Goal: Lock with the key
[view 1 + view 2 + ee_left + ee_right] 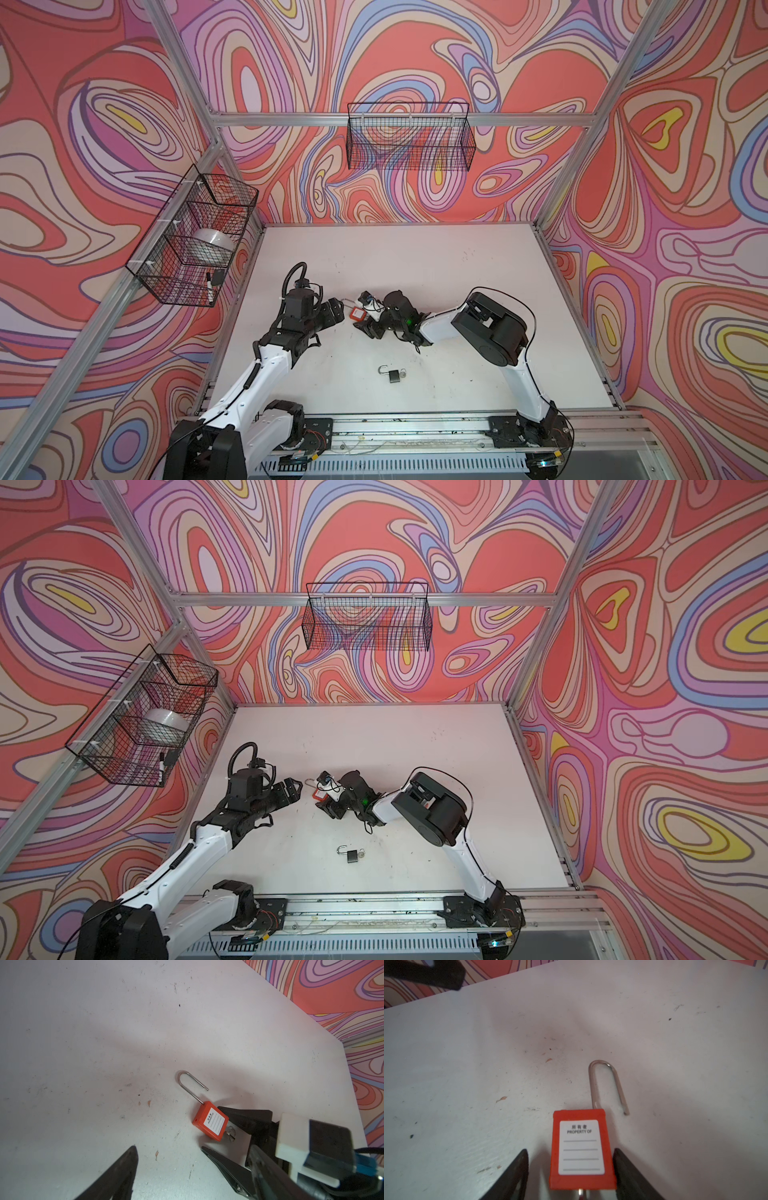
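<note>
The red padlock [556, 1147] lies flat on the bench [415, 266] near its middle. Its shackle [602, 1068] is sprung open, and the key [230, 1133] sits in the bottom of the body.

The right arm [440, 324] has its elbow high on the right, and its forearm slopes down and leftward to the middle. The right claw [571, 1149] is low over the bench and straddles the padlock's body. It is released: one finger stands clearly apart from the body, and the other is just beside it, perhaps touching, though the right wrist view does not settle that.

The left arm [249, 374] rises from the front left, with its wrist bent toward the middle. The left claw [168, 1147] points at the padlock from the other side. It is spread wide with only bare bench between its fingers, and the padlock lies just past one fingertip.

A smaller black padlock [392, 375] lies near the front of the bench, well apart from both claws.
</note>
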Controlling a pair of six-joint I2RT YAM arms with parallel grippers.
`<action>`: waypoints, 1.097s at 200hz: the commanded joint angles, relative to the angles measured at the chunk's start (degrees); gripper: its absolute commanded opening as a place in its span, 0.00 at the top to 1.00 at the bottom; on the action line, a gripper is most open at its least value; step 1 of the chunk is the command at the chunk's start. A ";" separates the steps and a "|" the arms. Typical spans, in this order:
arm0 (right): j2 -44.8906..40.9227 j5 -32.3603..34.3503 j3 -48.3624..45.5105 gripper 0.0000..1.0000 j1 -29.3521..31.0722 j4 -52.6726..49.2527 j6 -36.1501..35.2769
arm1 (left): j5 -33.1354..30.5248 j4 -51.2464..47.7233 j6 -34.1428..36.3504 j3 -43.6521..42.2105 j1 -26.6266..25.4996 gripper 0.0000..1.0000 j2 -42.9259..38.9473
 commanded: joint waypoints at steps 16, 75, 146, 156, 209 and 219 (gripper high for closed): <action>3.43 -2.19 2.33 0.49 0.16 -3.40 -1.27 | 2.91 0.71 -1.42 -2.53 -0.02 0.20 -1.13; 0.75 -2.16 0.34 0.74 0.18 -2.53 -0.47 | 8.70 4.57 -5.62 -5.32 -0.02 0.24 -1.92; -12.23 -3.57 -9.19 0.75 -3.27 2.98 4.43 | 24.02 24.18 -17.08 -6.82 -0.03 0.29 2.67; -14.09 -4.07 -10.52 0.75 -4.29 4.19 5.98 | 26.24 27.45 -18.88 -6.18 -0.06 0.30 5.04; -22.07 -3.73 -13.93 0.75 -6.82 5.16 8.52 | 36.00 47.93 -28.73 -2.09 -0.71 0.38 19.52; -23.03 -3.68 -14.08 0.75 -6.94 4.94 8.49 | 37.21 50.49 -29.98 -1.15 -1.18 0.39 21.79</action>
